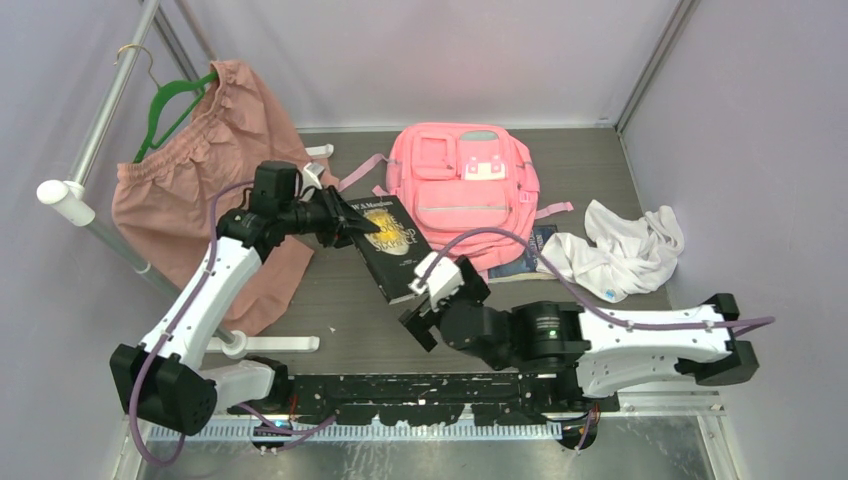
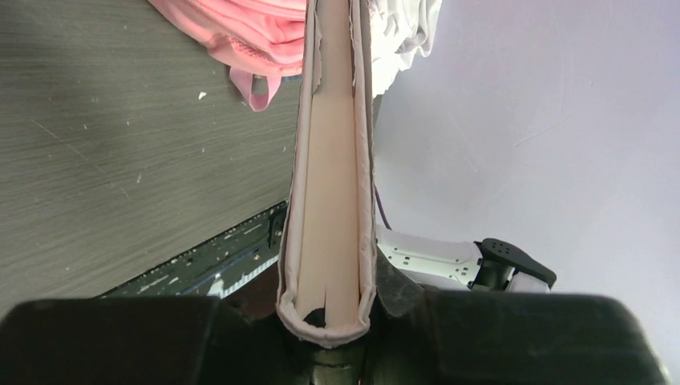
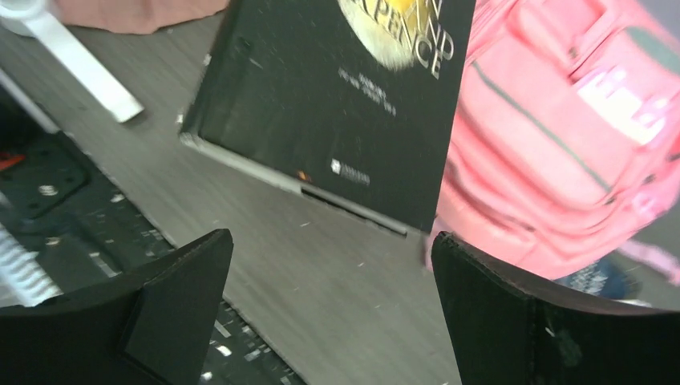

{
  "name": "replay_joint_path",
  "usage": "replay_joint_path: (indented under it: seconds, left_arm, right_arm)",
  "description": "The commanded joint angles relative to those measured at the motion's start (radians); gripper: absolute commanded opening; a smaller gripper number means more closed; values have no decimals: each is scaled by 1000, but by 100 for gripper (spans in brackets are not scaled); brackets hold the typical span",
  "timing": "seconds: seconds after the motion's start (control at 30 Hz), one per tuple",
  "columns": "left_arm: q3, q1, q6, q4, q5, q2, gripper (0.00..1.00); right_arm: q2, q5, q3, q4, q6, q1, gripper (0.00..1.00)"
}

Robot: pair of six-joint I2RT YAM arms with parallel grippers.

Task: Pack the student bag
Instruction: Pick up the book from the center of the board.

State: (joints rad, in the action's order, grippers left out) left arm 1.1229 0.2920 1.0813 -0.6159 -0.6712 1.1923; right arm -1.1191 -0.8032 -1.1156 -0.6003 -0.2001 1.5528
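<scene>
1. Backpacks: just the one, the bright pink student bag (image 1: 465,180).
2. Books: two showed. There was a black book (image 1: 392,245) with gold lettering, and a dark blue book (image 1: 522,264) that was mostly covered, only its edge peeking out.
3. White cloths: one, a crumpled white cloth (image 1: 625,255).
4. Garments: one, a dusty-pink garment (image 1: 200,170) with a gathered waistband.
5. Hangers: one, a green hanger (image 1: 165,110).
6. Clothes rails: one, a metal clothes rail (image 1: 100,125) on white feet.
7. Robot arms: two, and so two grippers, the left gripper (image 1: 342,224) and the right gripper (image 1: 422,302).
8. Purple cables: two counted, one along each arm.
</scene>
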Motion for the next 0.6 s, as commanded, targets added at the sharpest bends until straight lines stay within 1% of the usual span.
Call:
replay_joint_path:
  seconds: [0.0,0.1,0.17,0.27,0.33,0.43,0.47,0.57]
  left_arm:
    - [21,-8,-30,138,-88,-50,0]
    - [11,-8,-33,187,-110,-65,0]
    - [-9,-8,-16,236,-107,-84,0]
    - [-47,-8,21,326,-93,-123,0]
    - [-81,-8,55,395,-82,-148,0]
    - [-135,-8,119,507,-79,-172,0]
    - [-145,-8,132,530,-78,-176,0]
    - [-160,-8,150,572,-80,-186,0]
  right_arm:
    - [189,164,87,-15,-212,-72,100]
    - [368,201,182,80,-345,-210,100]
    - [489,140,254,129,-501,-282,100]
    - [675,82,377,259,-634,-312,100]
    - [751,92,468,396,-679,-312,100]
    - [772,115,574,606,-721,-313,100]
    - [749,126,589,663,-739,-313,100]
    - [619,198,571,729,-794,-315,100]
